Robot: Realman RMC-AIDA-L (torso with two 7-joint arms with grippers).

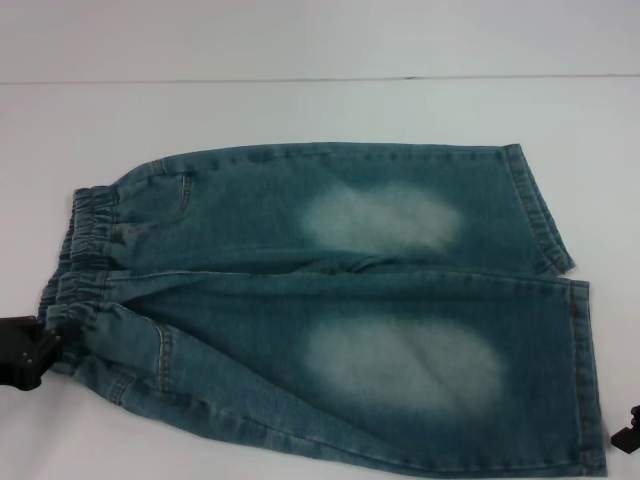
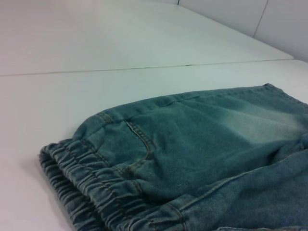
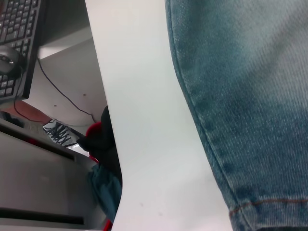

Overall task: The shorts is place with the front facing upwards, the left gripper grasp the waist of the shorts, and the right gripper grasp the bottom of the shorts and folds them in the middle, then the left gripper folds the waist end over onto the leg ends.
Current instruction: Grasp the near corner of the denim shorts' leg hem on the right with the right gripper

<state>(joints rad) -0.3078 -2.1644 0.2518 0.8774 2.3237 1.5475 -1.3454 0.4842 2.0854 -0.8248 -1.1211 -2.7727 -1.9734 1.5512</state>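
Blue denim shorts (image 1: 330, 300) lie flat on the white table (image 1: 300, 110), front up. The elastic waist (image 1: 75, 240) points left and the two leg ends (image 1: 575, 360) point right. My left gripper (image 1: 28, 350) shows as a black shape at the near corner of the waist, right against the cloth. Only a small black part of my right gripper (image 1: 626, 432) shows, at the right edge just beyond the near leg's hem. The left wrist view looks over the gathered waist (image 2: 91, 187) and a front pocket (image 2: 142, 144). In the right wrist view the near leg and its hem (image 3: 260, 207) lie on the table.
The table's near edge (image 3: 108, 120) runs close beside the near leg. Beyond it, off the table, are a keyboard (image 3: 19, 29), a mouse (image 3: 8, 57) and a cable. A seam in the tabletop (image 1: 320, 79) crosses behind the shorts.
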